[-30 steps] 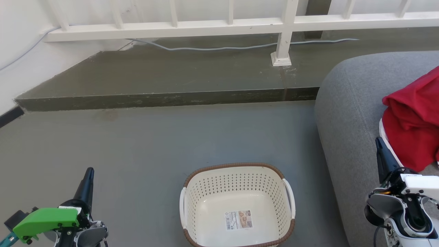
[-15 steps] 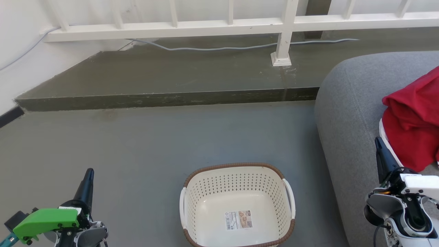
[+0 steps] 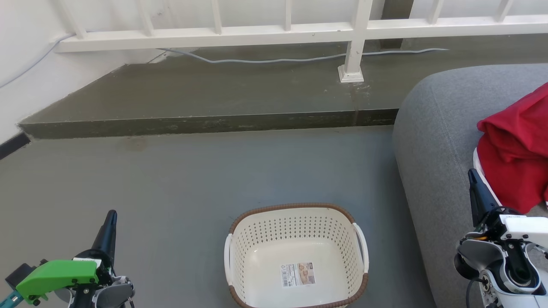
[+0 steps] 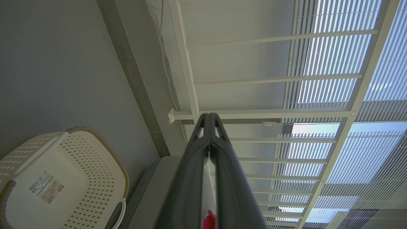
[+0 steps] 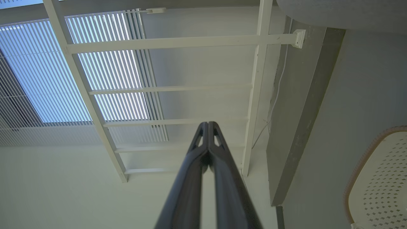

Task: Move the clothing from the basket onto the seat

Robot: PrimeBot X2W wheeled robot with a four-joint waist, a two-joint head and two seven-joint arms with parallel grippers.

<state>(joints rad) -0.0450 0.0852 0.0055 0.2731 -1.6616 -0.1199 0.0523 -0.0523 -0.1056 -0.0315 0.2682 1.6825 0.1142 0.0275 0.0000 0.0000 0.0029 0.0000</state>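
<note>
Clothing (image 3: 516,158), one heap, on one seat (image 3: 432,141); one basket (image 3: 295,206); left end effector (image 3: 111,214), right end effector (image 3: 472,174) both pressed together.

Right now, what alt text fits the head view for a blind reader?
An empty cream plastic laundry basket stands on the grey floor; bright red clothing lies on the grey fabric seat at right. The left gripper and right gripper, both shut, point up from the lower corners.

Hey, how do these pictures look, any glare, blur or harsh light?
Head view: even daylight, basket and clothing sharp, no glare. Left wrist view: bright blinds backlight the left end effector, soft near the lens. Right wrist view: blinds equally bright, right end effector dark.
</note>
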